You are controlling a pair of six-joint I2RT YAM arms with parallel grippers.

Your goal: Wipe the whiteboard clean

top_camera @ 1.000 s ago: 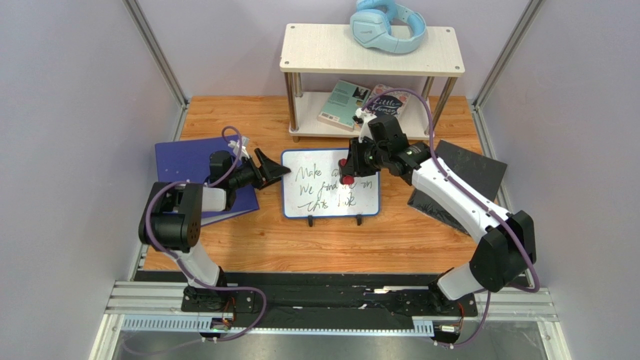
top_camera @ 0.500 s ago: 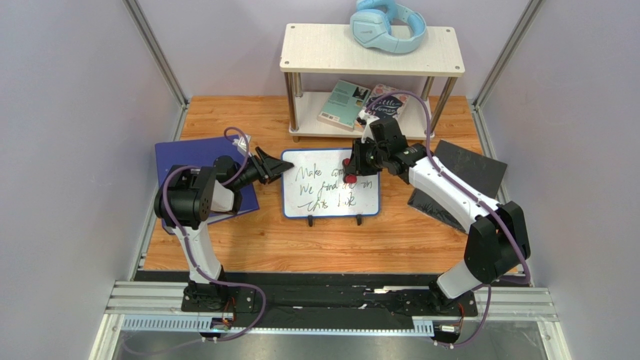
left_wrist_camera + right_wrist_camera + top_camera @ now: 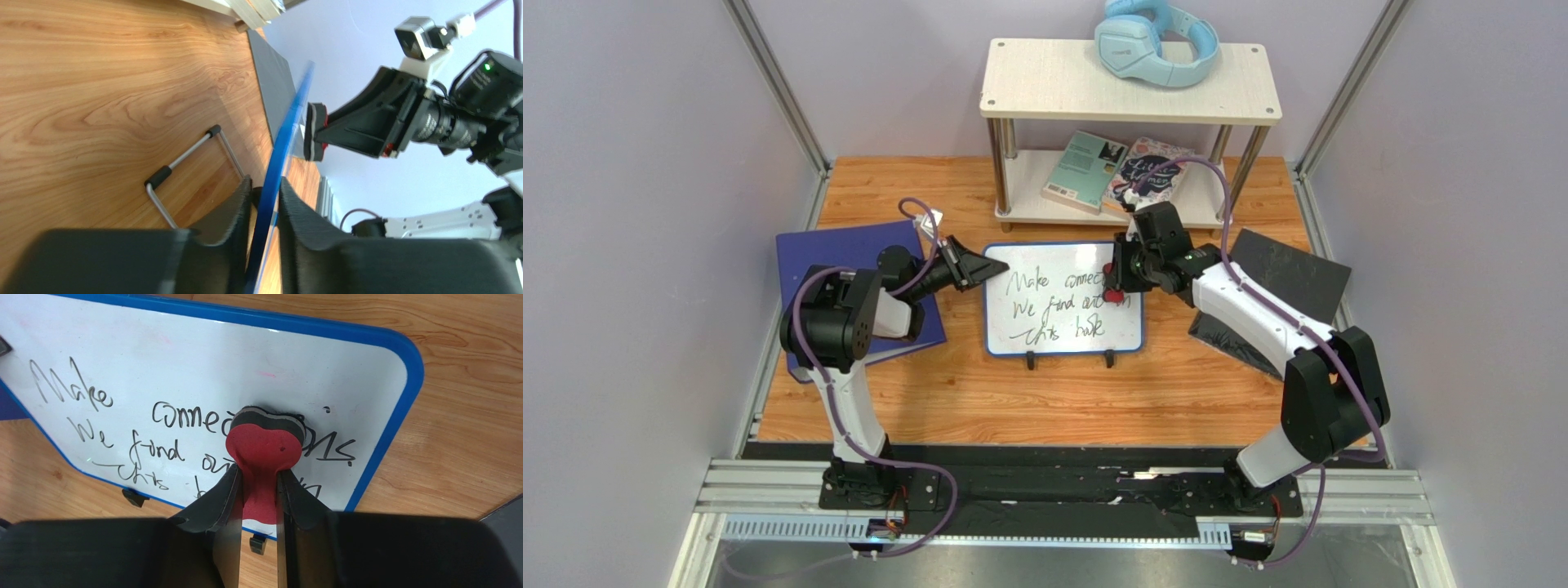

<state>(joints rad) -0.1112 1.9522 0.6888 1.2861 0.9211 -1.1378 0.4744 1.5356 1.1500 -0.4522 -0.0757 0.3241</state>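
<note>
Whiteboard (image 3: 1063,328): we find it in the middle of the tabletop (image 3: 1014,404), between the two arms. Its blue frame and two black feet sit where they sat a second ago, and dark handwriting covers most of its face.
Left pincer (image 3: 995,262): nipped narrow on the board's left edge near the far corner. In the wrist view (image 3: 265,196) we see the thin blue frame caught between both fingers.
Left-side change: a second ago this pincer was wide open beside the left edge. Now it is nearer the far corner, and the elbow has swung in over the binder (image 3: 830,263).
Right pincer (image 3: 1117,284): closed tight (image 3: 258,478) on a red heart-shaped eraser (image 3: 264,441), whose black pad lies against the top line of writing.
Right-side change: the eraser has gone from the middle of the text toward the board's right side, so "Make connec" now shows in the view from above.
Writing: we cannot tell whether any stroke has been rubbed away.
Around it: a black board (image 3: 1290,276) lies under the right forearm. At the far side stands a shelf (image 3: 1063,80) carrying headphones (image 3: 1155,43), with books (image 3: 1085,169) on the lower level.
</note>
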